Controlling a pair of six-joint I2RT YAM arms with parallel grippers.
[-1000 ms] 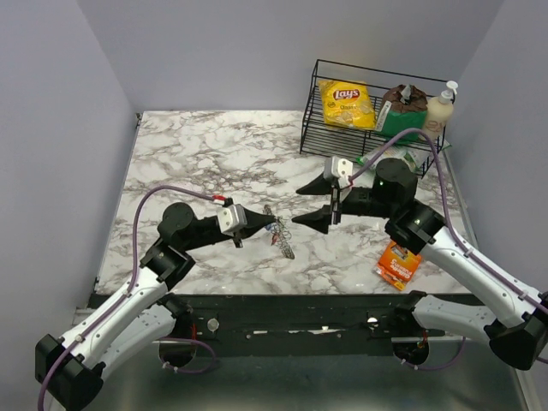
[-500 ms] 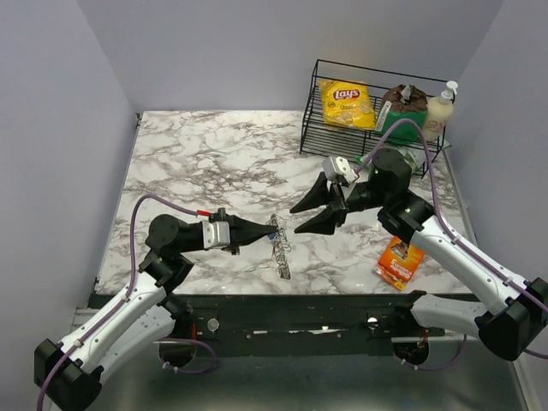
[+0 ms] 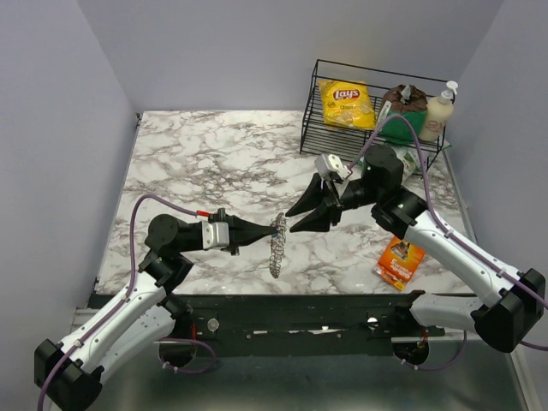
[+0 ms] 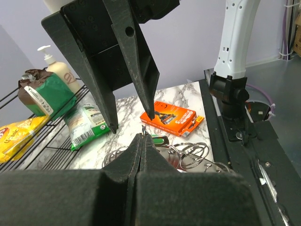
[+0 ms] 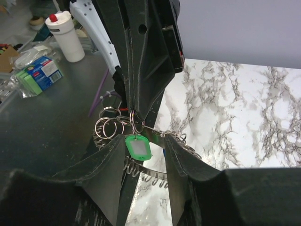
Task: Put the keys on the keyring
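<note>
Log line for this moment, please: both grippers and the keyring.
left gripper: shut on keyring | right gripper: open, jaws either side of green key | step: green key not yet gripped

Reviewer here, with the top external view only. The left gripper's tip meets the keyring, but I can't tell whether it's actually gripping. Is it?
Observer: Yes. In the left wrist view the left gripper is shut, fingers pressed together on a wire loop of the keyring.
Operator: And what is the right gripper going for?
Observer: The right wrist view shows a green-tagged key hanging between its open fingers, not yet clamped.
</note>
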